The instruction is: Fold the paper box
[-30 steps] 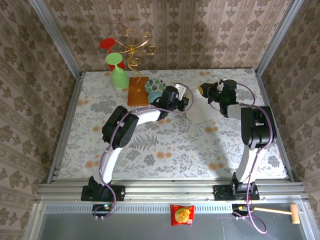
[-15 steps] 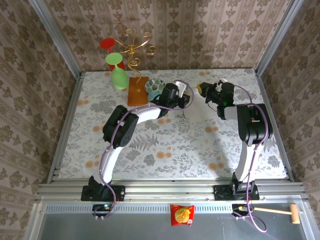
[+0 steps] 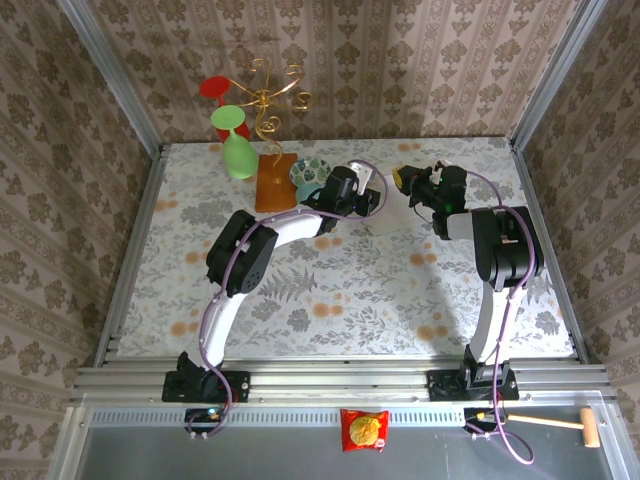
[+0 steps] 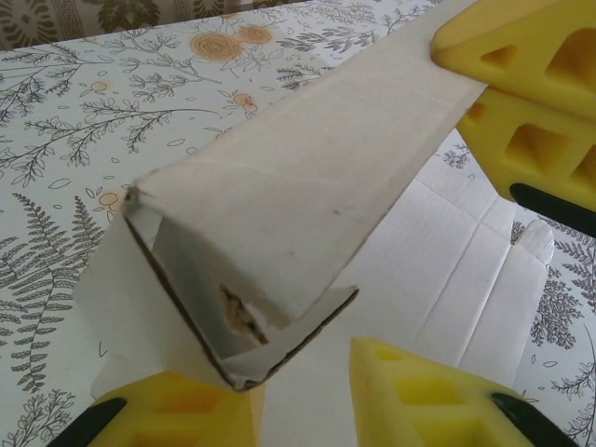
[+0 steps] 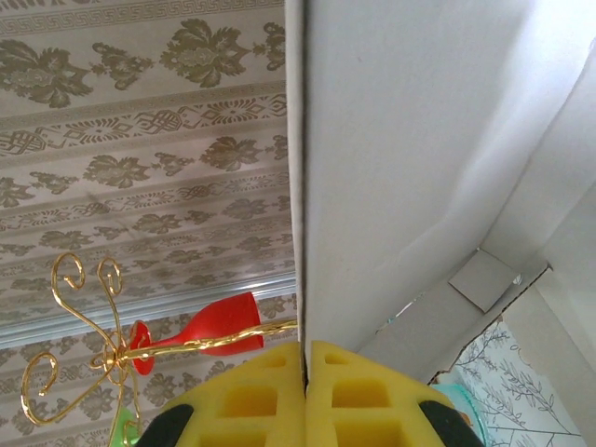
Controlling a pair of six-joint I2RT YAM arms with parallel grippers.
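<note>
**Bench.** The floral-covered bench point(image 3: 330, 290) carries both arms. The left arm point(image 3: 280, 228) and the right arm point(image 3: 505, 250) each reach to the far middle of the surface. Their wrists face one another there, close together.

**Paper box.** The paper box point(image 4: 298, 205) lies between the two wrists at the far middle of the bench. It is partly formed. One long panel is raised and bent into an angled ridge. The rest of the sheet lies flat on the bench beneath it, with its creases showing. The long axis of the ridge runs across the bench from one wrist to the other.

**Right fingers.** The right fingers point(image 5: 372, 396) are pressed together on the thin edge of the raised panel. They hold the far end of the ridge, as seen from the left wrist.

**Left fingers.** The left fingers point(image 4: 419, 396) stand apart. The near, open corner of the ridge sits just above the gap between them. One pad is just beside the tucked end flap. The other pad is clear of the card.

**Relation for the coming move.** The box extends straight ahead of the left fingers, end-on. The right fingers anchor the opposite end. The left arm is judged the free one, and it is nearest to the unfinished corner.
</note>
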